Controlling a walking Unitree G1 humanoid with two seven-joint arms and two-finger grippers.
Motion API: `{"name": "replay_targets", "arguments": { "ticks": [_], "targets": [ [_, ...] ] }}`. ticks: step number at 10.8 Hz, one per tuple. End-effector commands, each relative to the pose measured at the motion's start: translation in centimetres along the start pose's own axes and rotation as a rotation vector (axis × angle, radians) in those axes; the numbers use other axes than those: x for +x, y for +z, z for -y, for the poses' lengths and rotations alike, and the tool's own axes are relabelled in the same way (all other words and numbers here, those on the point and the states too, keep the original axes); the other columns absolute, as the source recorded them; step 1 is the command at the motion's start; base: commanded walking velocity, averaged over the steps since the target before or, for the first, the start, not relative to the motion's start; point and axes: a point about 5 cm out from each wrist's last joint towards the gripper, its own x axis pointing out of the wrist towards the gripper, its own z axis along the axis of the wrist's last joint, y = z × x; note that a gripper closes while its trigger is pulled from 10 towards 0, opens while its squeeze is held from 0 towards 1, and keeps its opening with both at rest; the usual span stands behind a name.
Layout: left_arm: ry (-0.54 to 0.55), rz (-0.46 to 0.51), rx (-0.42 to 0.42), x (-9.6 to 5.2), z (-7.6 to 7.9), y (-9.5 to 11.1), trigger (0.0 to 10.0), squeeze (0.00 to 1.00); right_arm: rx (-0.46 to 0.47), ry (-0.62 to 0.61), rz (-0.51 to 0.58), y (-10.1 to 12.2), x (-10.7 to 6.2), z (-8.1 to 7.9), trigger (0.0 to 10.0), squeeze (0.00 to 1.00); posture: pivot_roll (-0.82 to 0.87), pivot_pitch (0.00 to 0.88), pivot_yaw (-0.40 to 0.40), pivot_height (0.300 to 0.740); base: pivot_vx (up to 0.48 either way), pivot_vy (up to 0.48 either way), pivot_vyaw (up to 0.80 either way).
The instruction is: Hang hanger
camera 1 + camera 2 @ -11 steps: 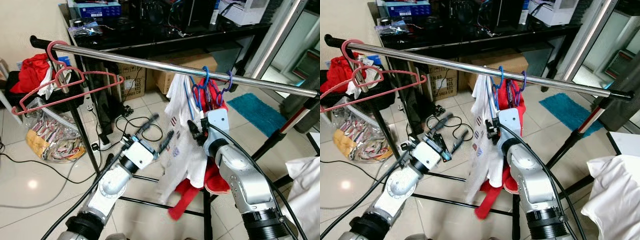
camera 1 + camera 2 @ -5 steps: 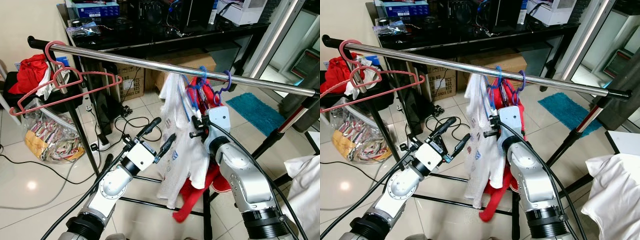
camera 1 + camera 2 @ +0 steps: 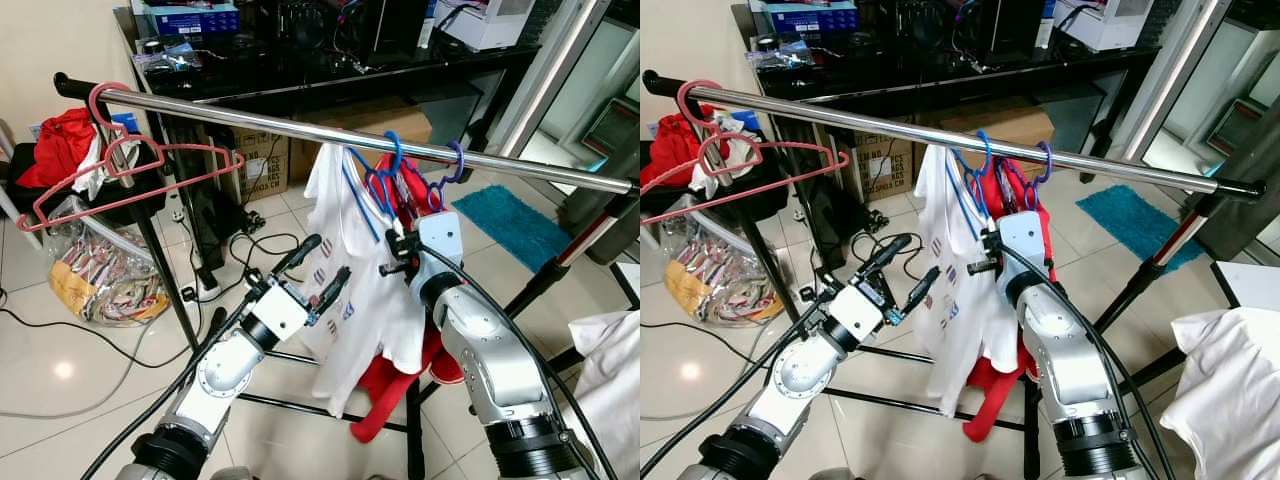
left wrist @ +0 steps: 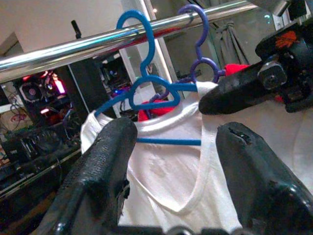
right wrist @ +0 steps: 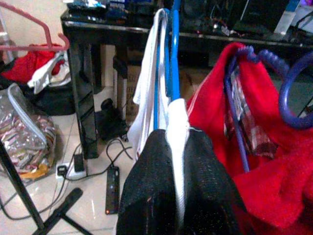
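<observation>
A blue hanger [image 3: 385, 172] carrying a white T-shirt [image 3: 352, 285] has its hook over the steel rail [image 3: 270, 125]. My right gripper [image 3: 392, 247] is shut on the hanger's shoulder end through the shirt cloth. The right wrist view has white fabric [image 5: 177, 122] and the blue hanger [image 5: 173, 54] pinched at the right gripper [image 5: 178, 142]. My left gripper [image 3: 328, 258] stands open just in front of the shirt, touching nothing. In the left wrist view the hook [image 4: 142, 44] sits on the rail [image 4: 68, 48], beyond the open left gripper [image 4: 177, 131].
A purple hanger [image 3: 452, 165] with a red garment [image 3: 395, 395] hangs right behind the white shirt. One pink hanger hangs at the rail's left end. Black rack legs [image 3: 165, 265], cables, a clear bag and cardboard boxes lie below; a black desk stands behind.
The blue hanger's hook has slid left along the rail and the shirt has swung round to face me. My left gripper stayed where it was.
</observation>
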Motion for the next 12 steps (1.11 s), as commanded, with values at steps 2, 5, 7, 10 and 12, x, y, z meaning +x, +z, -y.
{"name": "replay_targets", "arguments": {
  "ticks": [2,5,7,10,12],
  "targets": [
    [-0.002,0.002,0.004,0.1,-0.1,0.0,10.0,0.0,0.021,-0.039,0.161,2.6,-0.7,1.0,0.0,0.0,0.1,0.0,-0.069,0.74,0.0,0.0,0.0],
    [0.008,-0.001,-0.005,-0.2,-0.1,0.0,10.0,0.0,0.02,0.002,0.123,0.8,-2.8,1.1,0.0,0.0,0.09,0.0,-0.06,0.74,0.0,0.0,0.0],
    [0.012,-0.004,-0.012,-0.3,-0.1,0.0,10.0,0.0,-0.043,0.027,0.087,-0.2,-3.9,1.3,0.0,0.0,0.08,0.0,-0.052,0.74,0.0,0.0,0.0],
    [0.016,-0.001,-0.017,-0.2,0.0,0.1,10.0,0.0,-0.123,0.029,0.085,-0.9,-4.6,1.4,4.0,0.0,0.08,0.0,-0.052,0.74,0.0,0.0,0.0],
    [0.078,-0.013,-0.052,-0.5,-0.5,0.0,10.0,0.0,-0.159,0.105,0.133,-1.4,-5.7,1.0,10.0,0.0,0.07,0.0,-0.045,0.74,0.0,0.0,0.0]
  ]
}}
